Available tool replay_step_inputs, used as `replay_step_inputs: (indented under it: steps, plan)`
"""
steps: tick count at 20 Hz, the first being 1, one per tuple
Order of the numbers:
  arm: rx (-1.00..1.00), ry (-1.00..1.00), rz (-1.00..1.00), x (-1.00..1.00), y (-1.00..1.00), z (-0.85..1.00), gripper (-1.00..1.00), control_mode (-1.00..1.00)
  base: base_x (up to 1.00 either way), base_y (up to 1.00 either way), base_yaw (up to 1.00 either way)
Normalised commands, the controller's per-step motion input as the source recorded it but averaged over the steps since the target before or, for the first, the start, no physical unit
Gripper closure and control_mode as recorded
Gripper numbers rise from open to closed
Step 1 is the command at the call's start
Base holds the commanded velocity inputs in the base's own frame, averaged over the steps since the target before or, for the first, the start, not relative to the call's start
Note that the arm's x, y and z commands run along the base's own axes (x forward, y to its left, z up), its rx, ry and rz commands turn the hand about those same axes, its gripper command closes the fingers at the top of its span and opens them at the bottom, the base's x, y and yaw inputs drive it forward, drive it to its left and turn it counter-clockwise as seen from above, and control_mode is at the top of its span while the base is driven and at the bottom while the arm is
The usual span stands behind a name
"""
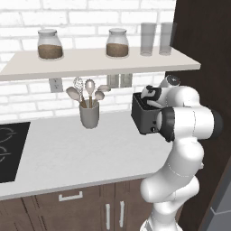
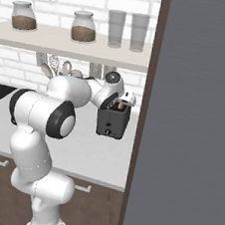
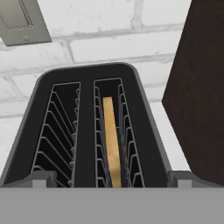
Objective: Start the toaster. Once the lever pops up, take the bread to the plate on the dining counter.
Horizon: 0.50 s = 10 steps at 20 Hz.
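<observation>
Toaster (image 3: 87, 127): bread (image 3: 111, 144) sits upright in its right slot.
Gripper (image 3: 111, 179): jaws spread wide, empty, above the slots.
Progress: bread not lifted; carrying to plate remains.

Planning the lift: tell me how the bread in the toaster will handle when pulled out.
The bread stands on edge as a thin slab in the toaster's right slot, so probably light and fairly stiff. Thin as it is, it may crumble if squeezed hard, or snag the slot's wire guides.
</observation>
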Motion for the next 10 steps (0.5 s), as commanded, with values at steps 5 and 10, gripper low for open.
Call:
replay_step_inputs:
  steps: [5, 10]
  plan:
    - [0.0, 0.0, 0.0, 0.0, 0.0, 0.0, -1.0, -1.0, 0.0, 0.0, 0.0]
    - [0.0, 0.0, 0.0, 0.0, 0.0, 0.0, -1.0, -1.0, 0.0, 0.0, 0.0]
